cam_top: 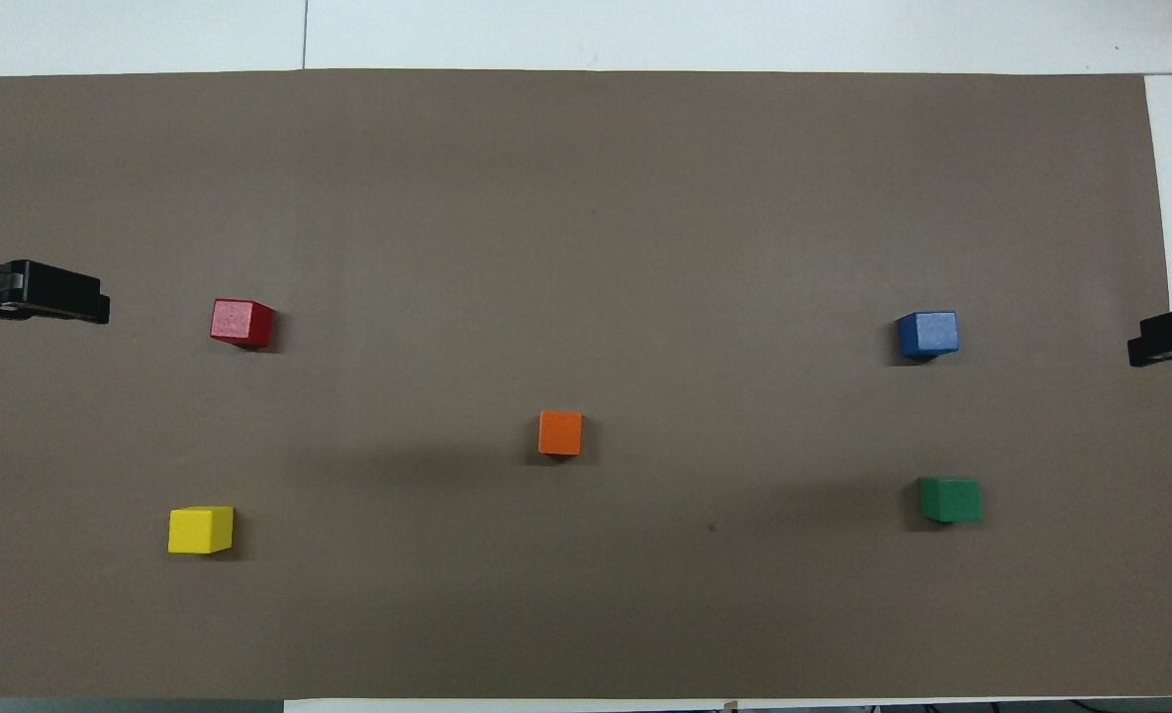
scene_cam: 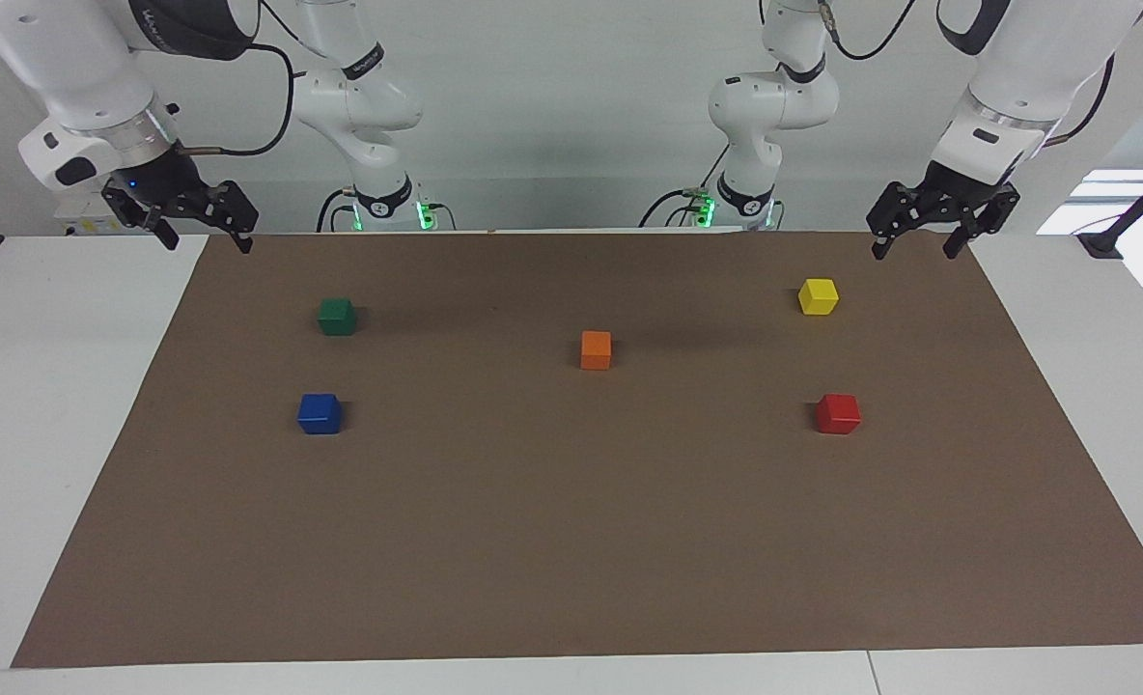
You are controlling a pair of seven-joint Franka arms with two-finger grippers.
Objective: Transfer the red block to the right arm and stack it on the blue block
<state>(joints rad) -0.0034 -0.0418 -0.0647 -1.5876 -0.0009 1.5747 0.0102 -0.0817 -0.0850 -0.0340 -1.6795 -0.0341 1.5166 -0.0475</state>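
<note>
Red block: we see the red block (scene_cam: pixel 838 413) lying on the brown mat (scene_cam: pixel 571 541) toward the left arm's end of the table, farther from the robots than the yellow block (scene_cam: pixel 818 296).
Blue block: we find the blue block (scene_cam: pixel 320 413) on the mat toward the right arm's end, farther from the robots than the green block (scene_cam: pixel 337 316), well apart from the red block.
Orange block: we note the orange block (scene_cam: pixel 596 349) near the middle of the mat, between the two ends.
Left gripper: we see the left gripper (scene_cam: pixel 912 247) raised over the mat's left end, about midway between front and back, jaws spread and holding nothing.
Right gripper: we see the right gripper (scene_cam: pixel 205 239) raised by the mat's right end, about midway between front and back, jaws spread and holding nothing.
Red block to jaws: we see the red block well apart from the left gripper, with nothing lying between them, and not between any jaws.
Blue block to jaws: we see it well apart from the right gripper, with nothing on top of it.
</note>
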